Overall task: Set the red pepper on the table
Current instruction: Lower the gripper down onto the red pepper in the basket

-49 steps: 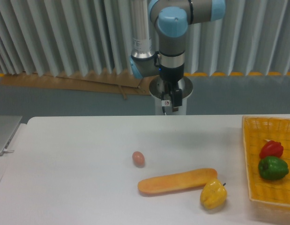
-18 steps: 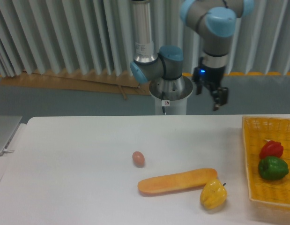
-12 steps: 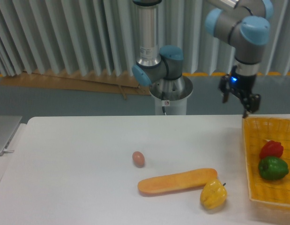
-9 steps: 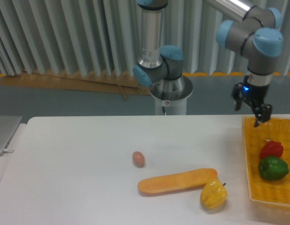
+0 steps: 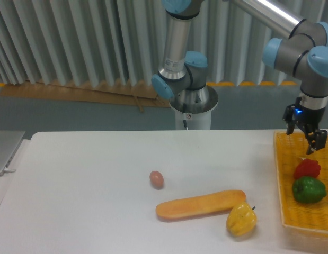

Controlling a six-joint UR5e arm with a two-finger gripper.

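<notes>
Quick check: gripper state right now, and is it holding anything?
Gripper: holding nothing, hanging just above the red pepper in the yellow basket; open or closed cannot be told at this size.

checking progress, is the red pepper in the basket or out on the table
In the basket. The red pepper lies inside the yellow basket, above the green pepper.

A robot lab: pedestal-mounted arm (image 5: pixel 177 47), white table (image 5: pixel 89 201), corrugated metal wall (image 5: pixel 73 39)
</notes>
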